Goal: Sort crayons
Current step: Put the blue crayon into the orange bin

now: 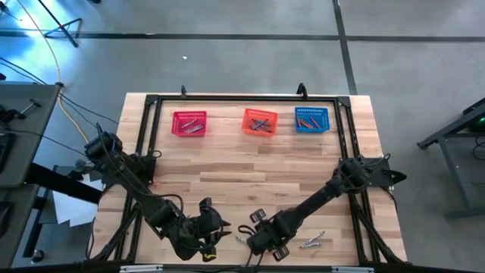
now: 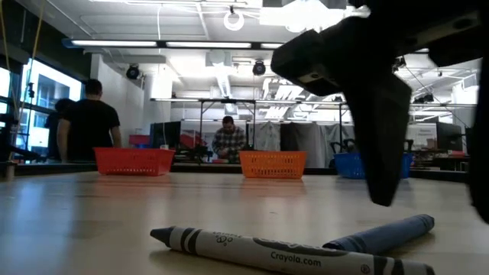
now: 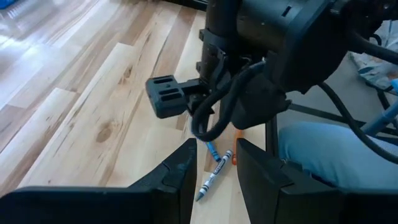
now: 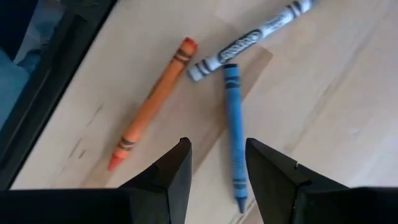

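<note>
Three crayons lie flat on the wood near the table's front edge: an orange crayon (image 4: 152,102), a grey crayon (image 4: 252,40) and a blue crayon (image 4: 234,137). The grey one's flat end lies close to the blue one's end. My right gripper (image 4: 217,168) hangs open just above them, pointing steeply down, with the blue crayon's near end beside one finger and nothing between the fingers. One of its dark fingers (image 2: 382,130) hangs beside the blue crayon (image 2: 382,233). My left gripper (image 3: 214,171) is open, to the left of the crayons (image 1: 244,236), and points at them.
At the far side stand a red basket (image 1: 189,123), an orange basket (image 1: 259,121) and a blue basket (image 1: 311,120), each with crayons in it. More loose crayons (image 1: 311,243) lie right of my right gripper (image 1: 258,241). A dark frame (image 1: 242,98) borders the table. People stand beyond it.
</note>
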